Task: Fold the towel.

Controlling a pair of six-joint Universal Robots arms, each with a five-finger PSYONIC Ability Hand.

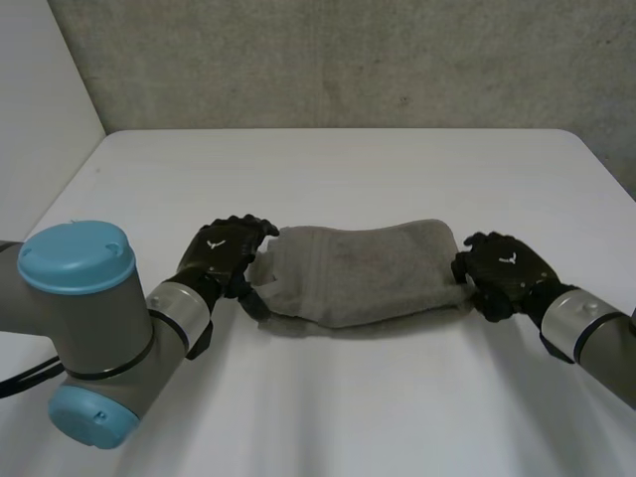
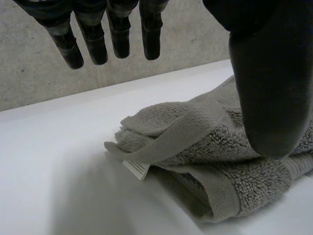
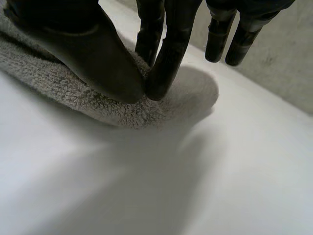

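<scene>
- We see a grey-brown terry towel (image 1: 363,273) lying just below the centre of the frame in the head view, on the white tabletop (image 1: 348,169).
- It is folded into a long band running left to right. It is several layers thick, with a bulging lower edge and a looser layer peeking out at its lower left.
- In the left wrist view its end shows stacked layers and a flat woven hem band across the looped pile. A small white label (image 2: 136,169) sticks out from between the layers.
- The left hand (image 1: 224,253) sits at the towel's left end. In its wrist view the fingers (image 2: 93,44) hang straight, well apart from the thumb and above the cloth, holding nothing.
- The right hand (image 1: 502,270) is at the towel's right end. In its wrist view the thumb and a finger (image 3: 171,58) press together, pinching the towel's rounded edge, while the other fingers are clear of the cloth.
</scene>
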